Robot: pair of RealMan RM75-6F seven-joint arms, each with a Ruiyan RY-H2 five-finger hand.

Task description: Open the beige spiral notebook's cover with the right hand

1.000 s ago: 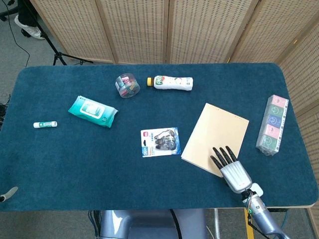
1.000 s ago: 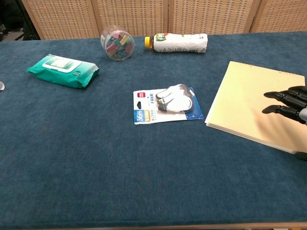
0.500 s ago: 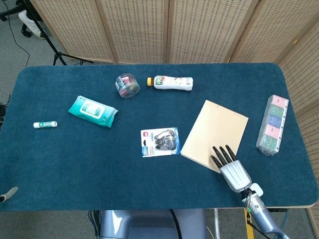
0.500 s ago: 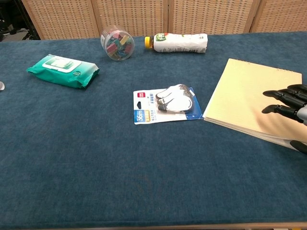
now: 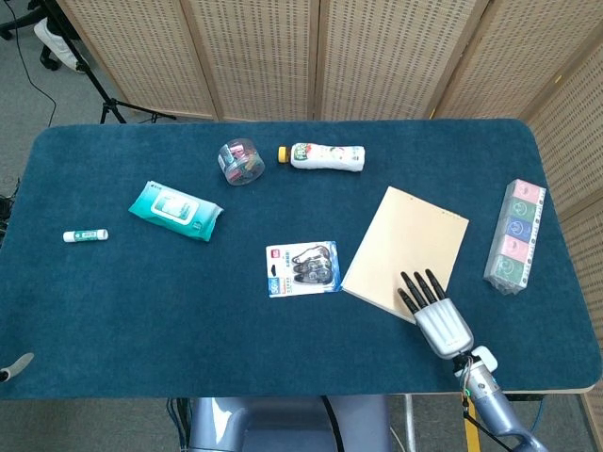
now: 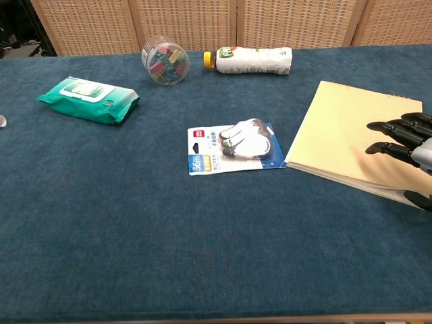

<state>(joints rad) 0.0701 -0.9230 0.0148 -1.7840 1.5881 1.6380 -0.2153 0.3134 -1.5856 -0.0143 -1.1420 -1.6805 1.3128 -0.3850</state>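
The beige spiral notebook (image 5: 405, 250) lies closed and slanted on the right half of the blue table; in the chest view the notebook (image 6: 344, 135) has its near page edges showing. My right hand (image 5: 435, 315) lies over its near right corner with its dark fingers (image 5: 419, 290) stretched flat on the cover. The chest view shows this right hand (image 6: 408, 138) at the frame's right edge, with the thumb (image 6: 418, 199) low beside the near edge. Only a grey tip of my left hand (image 5: 13, 367) shows, at the far left.
A blister pack (image 5: 301, 268) lies just left of the notebook. A row of coloured boxes (image 5: 515, 235) stands at the right edge. Further back are a white bottle (image 5: 325, 156) and a clip jar (image 5: 241, 161). On the left lie a green wipes pack (image 5: 175, 210) and a small tube (image 5: 85, 234).
The notebook has slid and turned slightly away and to the left under my right hand. The hand has crept forward with it.
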